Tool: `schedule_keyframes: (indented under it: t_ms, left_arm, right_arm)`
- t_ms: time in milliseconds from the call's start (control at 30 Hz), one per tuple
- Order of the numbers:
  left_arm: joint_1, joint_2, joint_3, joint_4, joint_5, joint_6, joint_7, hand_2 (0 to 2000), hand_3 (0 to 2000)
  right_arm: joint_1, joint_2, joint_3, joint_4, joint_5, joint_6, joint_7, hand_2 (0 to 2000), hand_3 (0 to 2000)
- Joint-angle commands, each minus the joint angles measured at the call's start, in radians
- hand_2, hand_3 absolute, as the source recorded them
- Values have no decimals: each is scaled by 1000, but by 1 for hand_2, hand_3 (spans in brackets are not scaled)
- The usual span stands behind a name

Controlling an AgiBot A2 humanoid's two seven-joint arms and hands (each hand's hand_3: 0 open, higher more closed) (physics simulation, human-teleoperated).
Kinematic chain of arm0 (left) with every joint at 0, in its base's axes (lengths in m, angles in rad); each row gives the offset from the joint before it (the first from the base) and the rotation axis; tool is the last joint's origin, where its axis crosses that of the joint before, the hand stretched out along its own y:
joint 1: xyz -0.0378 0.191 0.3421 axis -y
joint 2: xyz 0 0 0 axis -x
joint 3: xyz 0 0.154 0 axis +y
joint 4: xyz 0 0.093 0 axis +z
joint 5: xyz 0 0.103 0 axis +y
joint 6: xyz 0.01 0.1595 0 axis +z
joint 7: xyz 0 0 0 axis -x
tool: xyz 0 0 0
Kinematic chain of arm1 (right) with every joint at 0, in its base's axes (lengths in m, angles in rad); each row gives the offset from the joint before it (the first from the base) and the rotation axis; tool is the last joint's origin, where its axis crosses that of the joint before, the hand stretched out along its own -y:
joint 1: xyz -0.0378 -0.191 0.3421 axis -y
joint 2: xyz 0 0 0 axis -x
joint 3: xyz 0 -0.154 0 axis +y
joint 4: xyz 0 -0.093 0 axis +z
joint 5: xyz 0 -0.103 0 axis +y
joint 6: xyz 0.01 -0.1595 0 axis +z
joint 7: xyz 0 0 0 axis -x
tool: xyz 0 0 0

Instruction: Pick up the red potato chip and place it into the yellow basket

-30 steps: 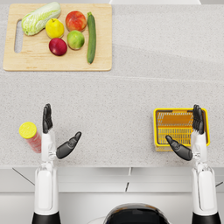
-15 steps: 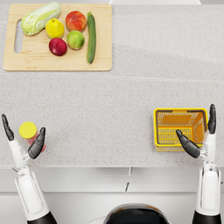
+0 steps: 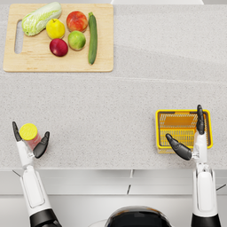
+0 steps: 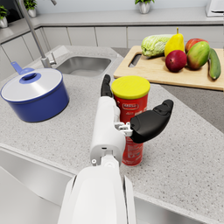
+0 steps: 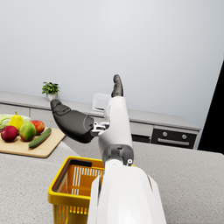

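Red chip can (image 3: 31,135) upright on table (image 3: 115,106), near left edge, not lifted yet. Left robot hand (image 3: 30,144) brackets it, fingers apart, no clamp seen. Right robot hand (image 3: 191,137) spread, empty, over yellow basket (image 3: 160,128). Grasp, carry, drop all pending.

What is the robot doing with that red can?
The robot's left hand is spread around the red chip can with the yellow lid, which stands upright on the counter. The fingers sit on either side but don't seem to squeeze it yet. The right hand waits open over the empty yellow basket, where the can should go.
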Motion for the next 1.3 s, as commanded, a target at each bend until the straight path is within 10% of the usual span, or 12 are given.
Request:
schedule_keyframes:
  t_ms: [33, 133, 167, 567, 1067, 1300]
  left_arm:
    - [53, -10, -8, 83, 0, -7, -1, 2000, 980]
    - [92, -15, -23, 139, 0, -13, -4, 2000, 1960]
    - [93, -14, -24, 139, 0, 0, -4, 2000, 2000]
    - [147, -21, 194, -521, 0, -94, 0, 2000, 2000]
    - [377, 193, 614, -572, 0, -124, -7, 2000, 2000]
    - [372, 204, 733, -586, 0, -125, -8, 2000, 2000]
  right_arm:
    - [11, -3, 10, -4, 0, 0, 0, 0, 0]
    - [-4, -6, 3, -1, 0, 0, 0, 0, 0]
    - [-4, -8, -2, -2, 0, 0, 0, 0, 0]
    - [75, -61, 161, -19, 0, 0, 0, 0, 0]
    - [163, -149, 429, -101, 243, 0, 0, 0, 0]
    - [186, -184, 442, -128, 247, 0, 0, 0, 0]
